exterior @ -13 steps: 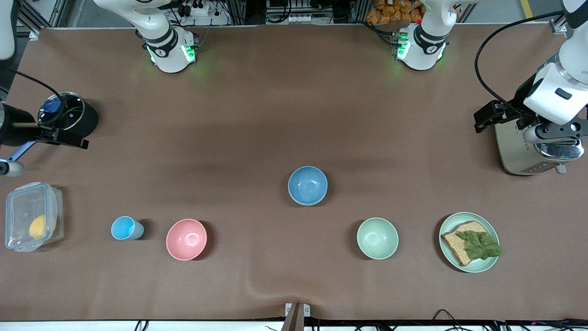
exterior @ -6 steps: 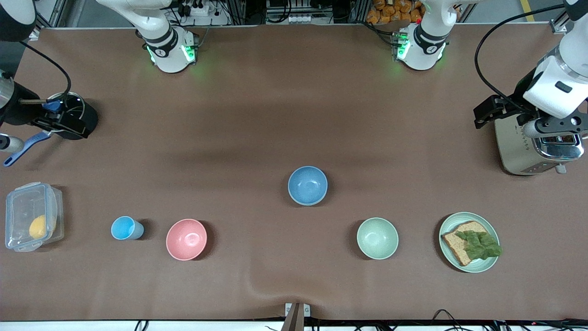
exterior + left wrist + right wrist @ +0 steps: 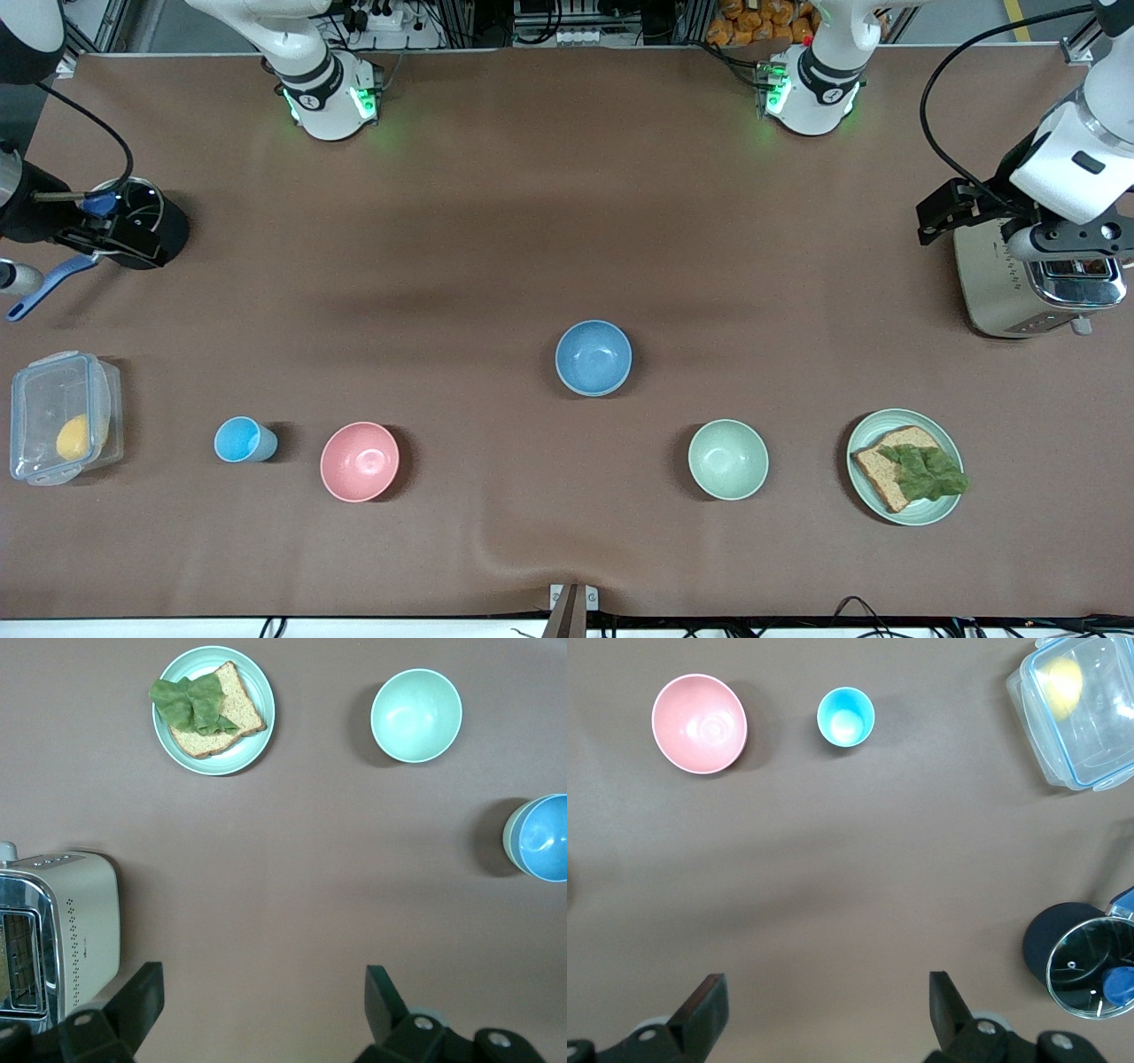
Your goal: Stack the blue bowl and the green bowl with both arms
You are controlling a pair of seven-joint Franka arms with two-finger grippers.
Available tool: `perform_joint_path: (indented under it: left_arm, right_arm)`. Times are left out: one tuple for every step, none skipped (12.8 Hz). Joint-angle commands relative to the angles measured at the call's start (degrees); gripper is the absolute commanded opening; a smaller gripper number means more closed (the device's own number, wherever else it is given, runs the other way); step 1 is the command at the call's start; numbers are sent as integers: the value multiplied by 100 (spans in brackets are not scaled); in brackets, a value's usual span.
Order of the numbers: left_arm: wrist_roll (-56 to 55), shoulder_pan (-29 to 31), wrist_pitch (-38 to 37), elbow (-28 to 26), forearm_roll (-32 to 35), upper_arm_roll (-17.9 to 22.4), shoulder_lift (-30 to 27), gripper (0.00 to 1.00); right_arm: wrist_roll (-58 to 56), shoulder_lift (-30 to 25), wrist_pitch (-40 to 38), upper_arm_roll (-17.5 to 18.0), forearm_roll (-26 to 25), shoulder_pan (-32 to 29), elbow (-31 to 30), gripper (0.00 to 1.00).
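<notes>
The blue bowl (image 3: 594, 357) stands mid-table and also shows in the left wrist view (image 3: 540, 837). It sits nested in the green bowl, a dull sage one; only a sliver of its rim (image 3: 508, 838) shows. My left gripper (image 3: 1063, 252) hangs open and empty over the toaster at the left arm's end; its jaws (image 3: 263, 997) stand wide apart. My right gripper (image 3: 117, 248) hangs open and empty beside the black pot at the right arm's end, jaws (image 3: 826, 1001) wide apart. Both are well apart from the bowls.
A paler mint bowl (image 3: 728, 459) and a mint plate (image 3: 904, 467) with bread and lettuce lie nearer the camera. A pink bowl (image 3: 360, 461), light-blue cup (image 3: 240, 439) and clear box (image 3: 62, 416) lie toward the right arm's end. Toaster (image 3: 1028, 283), lidded black pot (image 3: 133, 223).
Both arms have drifted a little toward their bases' side of the table, the right arm more. The pot's blue handle is still in sight. The bowls have not moved.
</notes>
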Motion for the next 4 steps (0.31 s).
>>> perform_joint_path:
  left_arm:
    - [84, -2, -32, -61, -117, 51, -106, 100]
    - [75, -11, -32, -61, -100, 42, -97, 100]
    - [75, -19, -32, -61, -91, 42, -97, 100]
    - [75, -19, -32, -61, -108, 42, -89, 100]
  right_arm:
    - [-241, -202, -66, 39, -109, -70, -140, 100]
    - [-338, -237, -93, 39, -109, -79, -122, 100]
    - [-399, -237, -154, 30, -109, -96, -96, 100]
    - [-409, -237, -180, 4, -109, -88, -79, 100]
